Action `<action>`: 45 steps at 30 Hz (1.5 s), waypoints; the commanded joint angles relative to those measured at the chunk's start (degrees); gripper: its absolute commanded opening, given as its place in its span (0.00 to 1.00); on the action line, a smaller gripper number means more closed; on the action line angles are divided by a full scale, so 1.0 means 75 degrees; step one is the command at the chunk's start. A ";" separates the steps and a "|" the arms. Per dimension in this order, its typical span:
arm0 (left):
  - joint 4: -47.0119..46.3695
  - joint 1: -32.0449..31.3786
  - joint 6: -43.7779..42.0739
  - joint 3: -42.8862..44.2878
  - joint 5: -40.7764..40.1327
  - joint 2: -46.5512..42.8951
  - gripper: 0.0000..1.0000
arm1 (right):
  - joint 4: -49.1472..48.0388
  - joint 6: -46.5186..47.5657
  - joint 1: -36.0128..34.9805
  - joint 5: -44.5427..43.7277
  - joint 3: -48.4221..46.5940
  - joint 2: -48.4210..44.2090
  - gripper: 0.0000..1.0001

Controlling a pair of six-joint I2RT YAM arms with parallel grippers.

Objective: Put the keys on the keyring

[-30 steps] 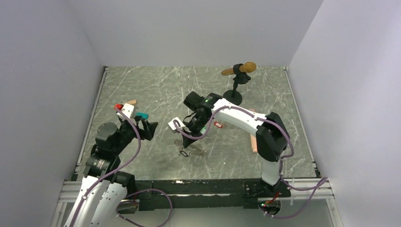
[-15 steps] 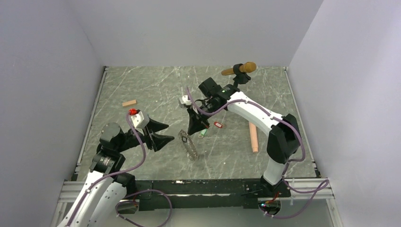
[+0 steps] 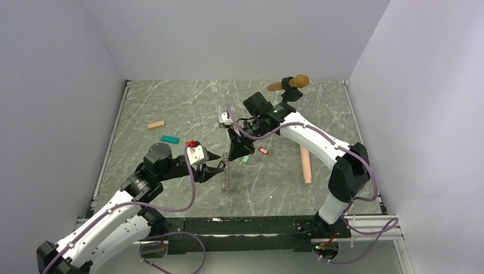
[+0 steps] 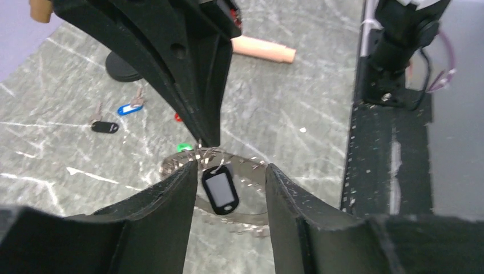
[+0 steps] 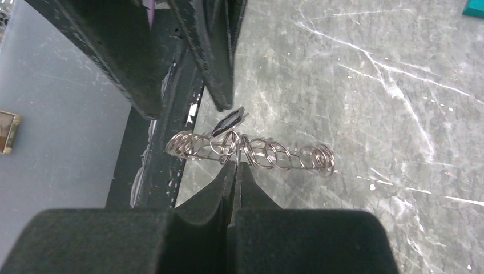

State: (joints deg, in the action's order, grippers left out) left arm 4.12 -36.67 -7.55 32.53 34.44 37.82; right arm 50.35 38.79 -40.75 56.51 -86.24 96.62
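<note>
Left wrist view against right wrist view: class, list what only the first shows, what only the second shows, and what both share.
Only the left wrist view: the blue-tagged key and a black-tagged key lying loose, the wooden dowel and the microphone-stand base. Only the right wrist view: a corner of the teal block. Both: the keyring, the black tag hanging on it, the right gripper shut on its rim, and the left gripper open either side of it.
</note>
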 commanded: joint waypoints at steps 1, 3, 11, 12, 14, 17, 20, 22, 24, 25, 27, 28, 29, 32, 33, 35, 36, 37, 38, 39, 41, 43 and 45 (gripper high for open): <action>-0.0379 -0.0056 -0.0667 0.0256 -0.0394 0.0296 0.49 | -0.0196 0.0029 -0.0064 -0.0113 -0.0029 -0.0317 0.00; -0.0349 -0.0061 -0.0604 0.0303 -0.0503 0.0456 0.45 | -0.0241 -0.0108 -0.0062 -0.0038 -0.0083 -0.0276 0.00; -0.0202 -0.0089 -0.0896 0.0119 -0.1003 0.0320 0.46 | -0.0361 -0.0446 -0.0062 0.0231 -0.0098 -0.0180 0.00; -0.0188 -0.0087 -0.0872 0.0105 -0.1065 0.0307 0.46 | -0.0353 -0.0407 -0.0062 0.0253 -0.0092 -0.0179 0.00; -0.0175 -0.0078 -0.0729 0.0109 -0.1151 0.0266 0.47 | -0.0207 -0.0137 -0.0058 0.0370 -0.0083 -0.0167 0.00; -0.0266 -0.0080 -0.0287 0.0040 -0.1212 0.0198 0.47 | 0.0113 0.0350 -0.0048 0.0670 -0.0093 -0.0183 0.00; -0.0319 -0.0068 0.0039 -0.0106 -0.1251 0.0038 0.46 | 0.0706 0.1259 -0.0050 0.1011 -0.0169 -0.0198 0.00; -0.0360 -0.0058 0.0144 -0.0217 -0.1163 -0.0164 0.42 | 0.1083 0.1884 -0.0049 0.1151 -0.0216 -0.0229 0.00; -0.0440 -0.0067 0.0197 -0.0317 -0.0969 -0.0423 0.36 | 0.1499 0.2601 -0.0048 0.1365 -0.0238 -0.0256 0.00; -0.0482 -0.0065 0.0220 -0.0352 -0.0870 -0.0541 0.33 | 0.1752 0.3028 -0.0040 0.1600 -0.0260 -0.0251 0.00; -0.0491 -0.0062 0.0319 -0.0398 -0.0746 -0.0739 0.29 | 0.2166 0.3830 -0.0033 0.1907 -0.0325 -0.0201 0.00; -0.0491 -0.0059 0.0375 -0.0388 -0.0693 -0.0812 0.30 | 0.2328 0.4183 -0.0022 0.2123 -0.0376 -0.0159 0.00; -0.0491 -0.0051 0.0450 -0.0378 -0.0653 -0.0861 0.32 | 0.2466 0.4456 -0.0025 0.2261 -0.0445 -0.0114 0.00; -0.0491 -0.0048 0.0681 -0.0305 -0.0420 -0.0928 0.41 | 0.2875 0.5147 -0.0027 0.2445 -0.0739 0.0048 0.00; -0.0485 -0.0047 0.0757 -0.0286 -0.0305 -0.0900 0.44 | 0.2835 0.5121 -0.0026 0.2418 -0.0832 0.0080 0.00; -0.0488 -0.0054 0.0932 -0.0299 -0.0010 -0.0856 0.46 | 0.2810 0.5124 -0.0027 0.2278 -0.0967 0.0084 0.00; -0.0490 -0.0055 0.1102 -0.0336 0.0136 -0.0818 0.46 | 0.2789 0.5113 -0.0037 0.2197 -0.0996 0.0072 0.00; -0.0675 -0.0055 0.1347 -0.0388 0.0269 -0.0787 0.46 | 0.2753 0.5094 -0.0030 0.2122 -0.1010 0.0056 0.00; -0.0839 -0.0052 0.1549 -0.0456 0.0424 -0.0751 0.45 | 0.2739 0.5084 -0.0031 0.2035 -0.1022 0.0046 0.00; -0.1022 -0.0053 0.1741 -0.0527 0.0568 -0.0719 0.45 | 0.2699 0.5061 -0.0047 0.1941 -0.1022 0.0025 0.00; -0.1349 -0.0047 0.2160 -0.0653 0.0777 -0.0665 0.45 | 0.2610 0.4964 -0.0047 0.1760 -0.1017 -0.0039 0.00; -0.1641 -0.0049 0.2545 -0.0777 0.0928 -0.0649 0.42 | 0.2549 0.4885 -0.0046 0.1569 -0.1025 -0.0092 0.00; -0.2019 -0.0056 0.2991 -0.0951 0.1063 -0.0643 0.39 | 0.2549 0.4866 -0.0065 0.1370 -0.1050 -0.0117 0.00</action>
State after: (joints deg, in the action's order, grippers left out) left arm -3.01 -36.99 6.52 27.05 37.65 32.82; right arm 69.91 73.54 -41.08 67.40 -91.66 97.45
